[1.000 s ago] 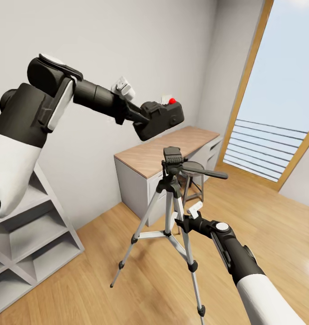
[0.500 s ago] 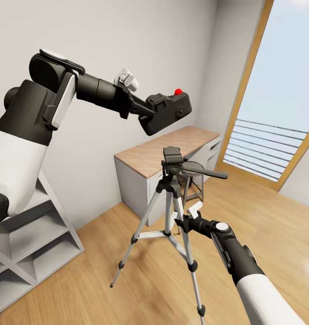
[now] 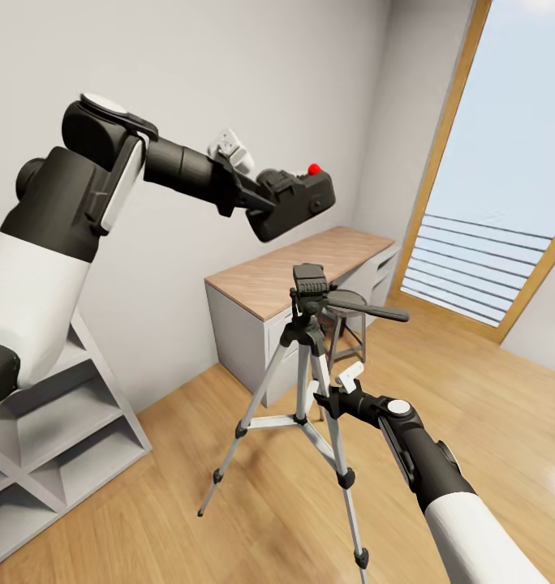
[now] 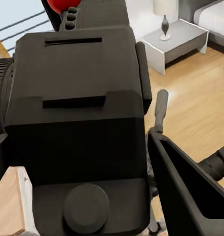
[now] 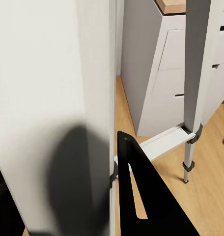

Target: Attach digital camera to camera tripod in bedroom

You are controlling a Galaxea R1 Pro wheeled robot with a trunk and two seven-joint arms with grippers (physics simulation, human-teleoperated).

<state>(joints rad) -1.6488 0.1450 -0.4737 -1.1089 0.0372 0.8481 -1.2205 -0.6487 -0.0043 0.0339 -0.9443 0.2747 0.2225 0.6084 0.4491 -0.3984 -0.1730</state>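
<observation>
The digital camera, a black box with a red button on top, hangs in the air above and slightly left of the camera tripod's head, clear of it. My left gripper is shut on its near end. In the left wrist view the camera sits close up beside one black finger, with the tripod's pan handle to the right of it. The camera tripod stands on the wood floor. My right gripper is shut on its front silver leg, a black finger alongside.
A wood-topped desk stands against the wall behind the tripod, with a round stool tucked at it. A grey shelf unit is at the left. The tall wood-framed window is at the right. A nightstand with a lamp shows beyond the camera.
My left arm lifted the camera a little and nudged it right, then slightly back left. The tripod and my right arm stayed still.
</observation>
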